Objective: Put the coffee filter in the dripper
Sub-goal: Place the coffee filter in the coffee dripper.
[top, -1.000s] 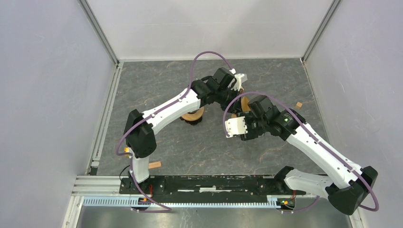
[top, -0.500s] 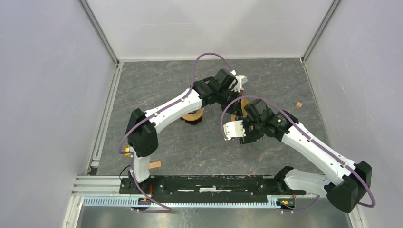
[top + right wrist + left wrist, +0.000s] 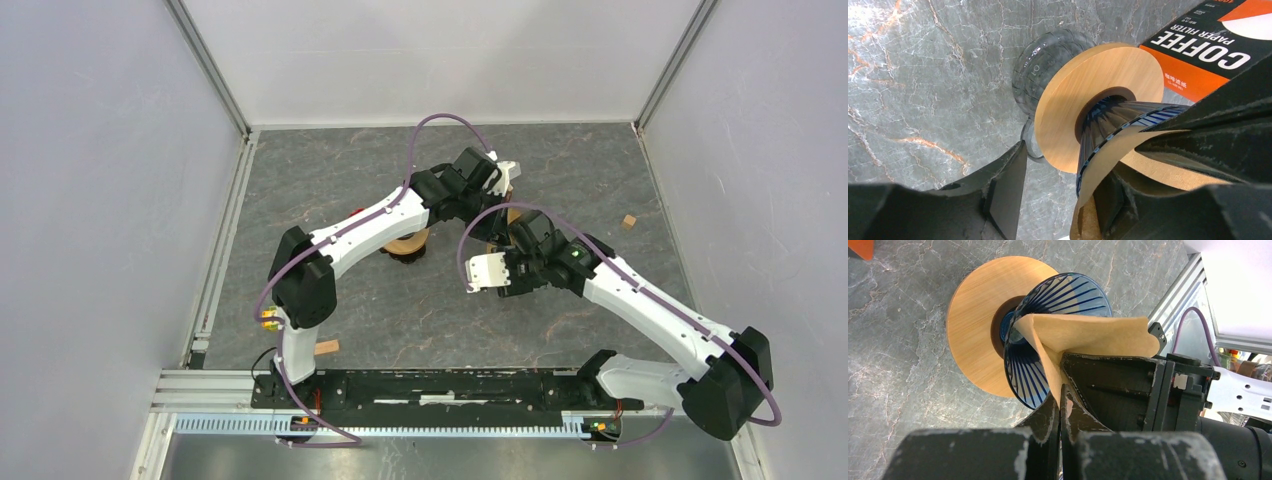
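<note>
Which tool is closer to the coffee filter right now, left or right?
Left. The left tool is shut on the coffee filter, which sits partly inside the dripper. The right tool is open alongside the dripper, not holding the paper.

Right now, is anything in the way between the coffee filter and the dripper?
Nothing visible. The coffee filter already has its tip inside the dripper, with its edge pinched in the jaws of the left gripper. The right gripper crowds the cone's rim beside the paper but does not seem to lie under it.
</note>
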`<state>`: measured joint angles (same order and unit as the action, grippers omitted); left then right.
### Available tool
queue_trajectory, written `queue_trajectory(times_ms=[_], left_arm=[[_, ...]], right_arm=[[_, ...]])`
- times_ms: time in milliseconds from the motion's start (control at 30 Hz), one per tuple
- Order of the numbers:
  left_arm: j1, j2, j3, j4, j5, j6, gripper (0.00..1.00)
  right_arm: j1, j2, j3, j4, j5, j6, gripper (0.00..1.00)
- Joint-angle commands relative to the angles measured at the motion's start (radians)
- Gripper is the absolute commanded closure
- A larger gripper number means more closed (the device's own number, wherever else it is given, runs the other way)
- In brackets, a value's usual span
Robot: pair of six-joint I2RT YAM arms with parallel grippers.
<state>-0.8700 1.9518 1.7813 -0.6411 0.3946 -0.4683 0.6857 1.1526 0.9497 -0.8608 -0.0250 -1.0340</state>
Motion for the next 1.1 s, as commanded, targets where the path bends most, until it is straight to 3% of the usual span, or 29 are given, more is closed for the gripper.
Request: queue_trajectory(times_ms=[0,133,433,1067], left_arm=[[0.009,0.001,0.01,0.02,-0.001,-0.026,0.97],[0.009,-0.003,0.013,0.021,0.0,-0.015,0.92],[0.018,-0.021,0.019,0.016,-0.01,0.012,0.8],[0.052,-0.039,0.102,-0.04,-0.013,0.088,0.48]], right_arm=[[0.003,-0.001,-0.015,0.038,0.019,0.011,0.49],[0.003,-0.001,-0.006,0.033,0.019,0.012,0.6],[0.002,0.001,-0.017,0.04,0.017,0.014,0.74],[-0.002,0.021,0.029,0.008,0.017,-0.001,0.9]])
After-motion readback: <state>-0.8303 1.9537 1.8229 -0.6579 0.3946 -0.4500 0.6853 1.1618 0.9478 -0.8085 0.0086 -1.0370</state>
